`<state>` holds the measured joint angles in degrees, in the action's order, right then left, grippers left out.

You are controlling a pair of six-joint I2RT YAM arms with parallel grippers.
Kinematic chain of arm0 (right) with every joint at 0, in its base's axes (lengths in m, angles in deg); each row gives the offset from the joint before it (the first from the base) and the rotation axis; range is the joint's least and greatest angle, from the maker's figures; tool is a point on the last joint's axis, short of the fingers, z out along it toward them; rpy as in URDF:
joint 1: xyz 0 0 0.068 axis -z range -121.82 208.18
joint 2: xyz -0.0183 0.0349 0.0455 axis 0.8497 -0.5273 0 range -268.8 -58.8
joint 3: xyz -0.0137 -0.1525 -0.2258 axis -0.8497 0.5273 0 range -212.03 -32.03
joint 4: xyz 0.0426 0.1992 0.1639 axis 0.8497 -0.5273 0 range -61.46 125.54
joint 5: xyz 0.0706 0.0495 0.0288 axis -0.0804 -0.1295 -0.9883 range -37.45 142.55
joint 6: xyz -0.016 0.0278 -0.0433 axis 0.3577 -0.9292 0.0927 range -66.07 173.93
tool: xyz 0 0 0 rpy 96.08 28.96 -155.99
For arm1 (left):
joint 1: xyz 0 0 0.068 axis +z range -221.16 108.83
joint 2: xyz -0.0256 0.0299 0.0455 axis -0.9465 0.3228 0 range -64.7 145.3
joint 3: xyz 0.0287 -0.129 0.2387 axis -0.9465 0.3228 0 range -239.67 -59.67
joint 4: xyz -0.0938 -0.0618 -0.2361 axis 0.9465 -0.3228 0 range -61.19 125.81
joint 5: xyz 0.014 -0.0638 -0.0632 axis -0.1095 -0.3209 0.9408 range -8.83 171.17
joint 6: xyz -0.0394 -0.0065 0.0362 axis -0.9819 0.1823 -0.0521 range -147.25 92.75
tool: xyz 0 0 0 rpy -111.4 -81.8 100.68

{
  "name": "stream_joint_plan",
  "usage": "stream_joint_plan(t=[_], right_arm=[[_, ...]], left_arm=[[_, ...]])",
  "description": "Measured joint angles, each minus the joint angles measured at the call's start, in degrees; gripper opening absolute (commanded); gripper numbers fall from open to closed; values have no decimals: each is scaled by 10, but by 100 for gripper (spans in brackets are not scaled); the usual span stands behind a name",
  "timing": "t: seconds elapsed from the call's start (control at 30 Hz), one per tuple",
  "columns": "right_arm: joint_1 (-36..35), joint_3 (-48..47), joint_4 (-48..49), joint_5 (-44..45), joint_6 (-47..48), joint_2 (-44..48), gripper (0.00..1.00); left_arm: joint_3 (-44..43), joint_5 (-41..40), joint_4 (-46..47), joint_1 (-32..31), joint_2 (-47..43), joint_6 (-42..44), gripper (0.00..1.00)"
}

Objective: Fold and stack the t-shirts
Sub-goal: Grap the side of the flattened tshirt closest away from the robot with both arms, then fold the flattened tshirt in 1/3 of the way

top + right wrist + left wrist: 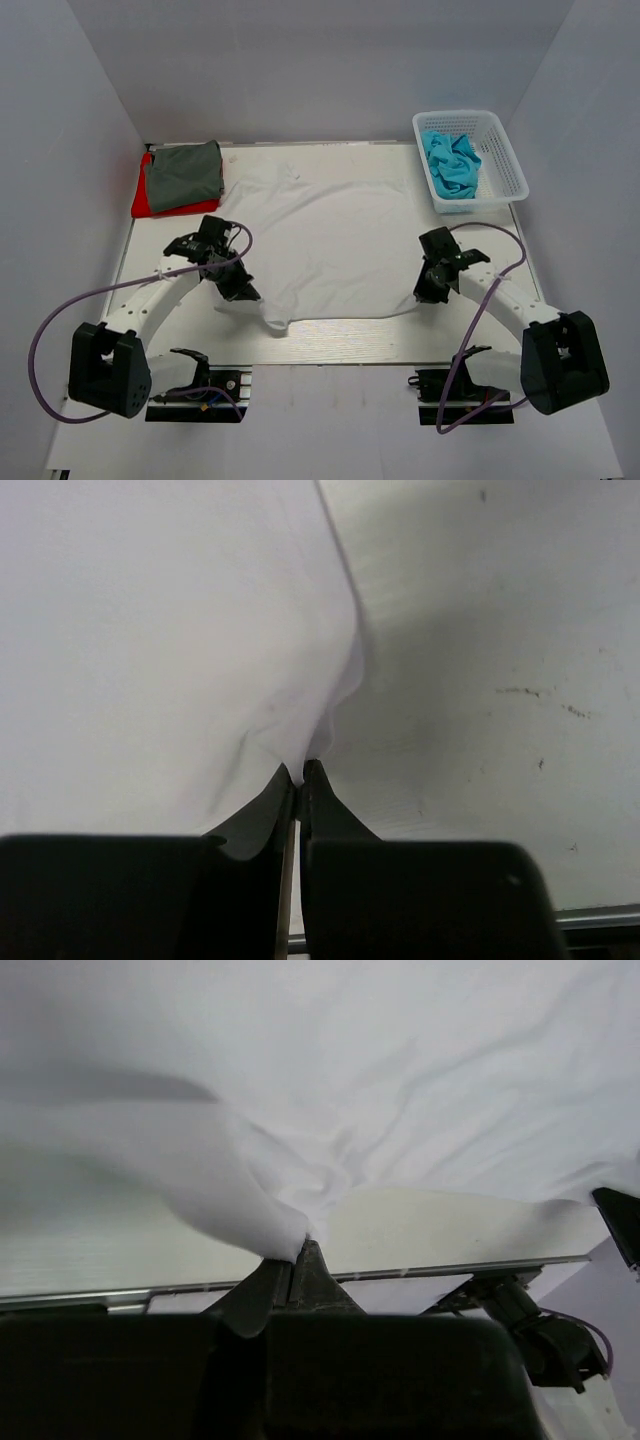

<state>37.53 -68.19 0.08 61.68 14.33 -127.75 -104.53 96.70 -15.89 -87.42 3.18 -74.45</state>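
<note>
Left gripper (pixel 295 1260): at the bottom middle of the left wrist view, fingers pressed together on a raised fold of the white t-shirt (pixel 400 1080).
Right gripper (pixel 300 772): at the bottom middle of the right wrist view, fingers pressed together, with the shirt's edge puckered into their tips.
White t-shirt: spread open and wrinkled across the middle of the table (pixel 340 340) in the top view. It is held at its lower left corner and its lower right edge, and its lower hem is slightly lifted at both grips.
Grey t-shirt (pixel 185 172): folded at the upper left of the table, lying on top of the red one.
Red t-shirt (pixel 143 200): under the grey one, showing along its left and lower edges.
Turquoise t-shirts (pixel 452 165): crumpled together inside the basket.
Basket (pixel 508 170): white mesh, at the upper right of the table, apart from the white shirt.
Cables (pixel 40 340): purple, looping beside each arm near the bottom of the frame.
</note>
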Motion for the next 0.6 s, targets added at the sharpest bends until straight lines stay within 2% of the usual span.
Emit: stream_joint_plan(t=[0.27,0.6], right_arm=[[1,-104,1,6,22,-50,0],[19,-174,25,14,28,-83,0]], left_arm=[[-112,-3,27,6,82,17,0],[-236,-97,38,17,173,7,0]])
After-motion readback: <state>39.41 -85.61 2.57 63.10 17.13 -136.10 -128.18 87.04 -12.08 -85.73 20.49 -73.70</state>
